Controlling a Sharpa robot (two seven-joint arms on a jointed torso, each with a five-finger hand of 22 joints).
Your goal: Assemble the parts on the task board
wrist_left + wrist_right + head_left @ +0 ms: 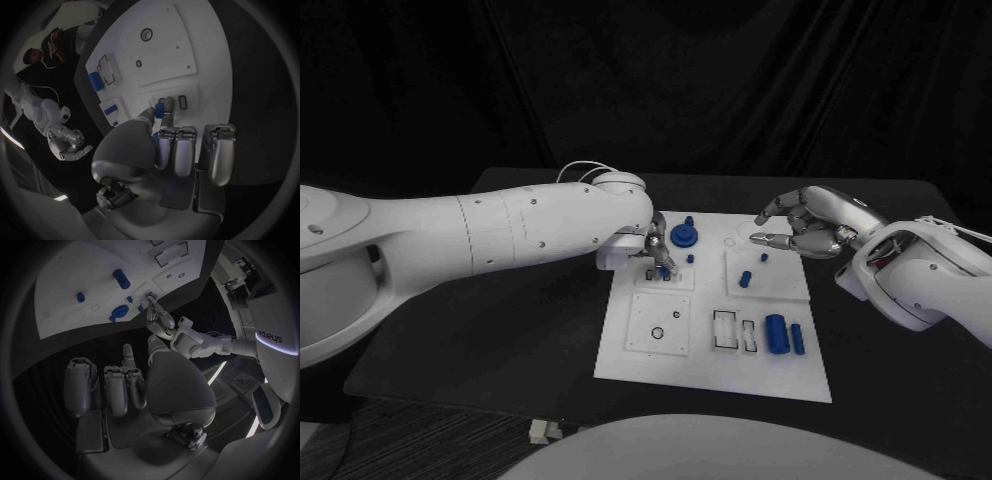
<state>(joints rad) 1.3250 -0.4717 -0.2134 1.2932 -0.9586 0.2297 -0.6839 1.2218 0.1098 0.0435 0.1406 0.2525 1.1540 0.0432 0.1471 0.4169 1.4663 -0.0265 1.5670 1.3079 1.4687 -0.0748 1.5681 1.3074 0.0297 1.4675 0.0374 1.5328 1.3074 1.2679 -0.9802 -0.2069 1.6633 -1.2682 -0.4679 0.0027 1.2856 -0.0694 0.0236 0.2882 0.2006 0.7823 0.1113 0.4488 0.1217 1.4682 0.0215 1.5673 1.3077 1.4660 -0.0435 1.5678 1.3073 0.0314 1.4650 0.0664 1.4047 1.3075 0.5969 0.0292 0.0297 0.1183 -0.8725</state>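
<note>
Pinching a small blue part (662, 268) between thumb and a fingertip, the left hand (643, 248) sits at the upper left of the white task board (715, 375), the piece held above the board's surface there. Hovering off the board's upper right corner, the right hand (808, 226) holds nothing, its fingers curled and apart. More blue parts lie across the board: a round knob (684, 235) near the top, a peg (746, 279) at centre right, and two cylinders (785, 334) lower right.
</note>
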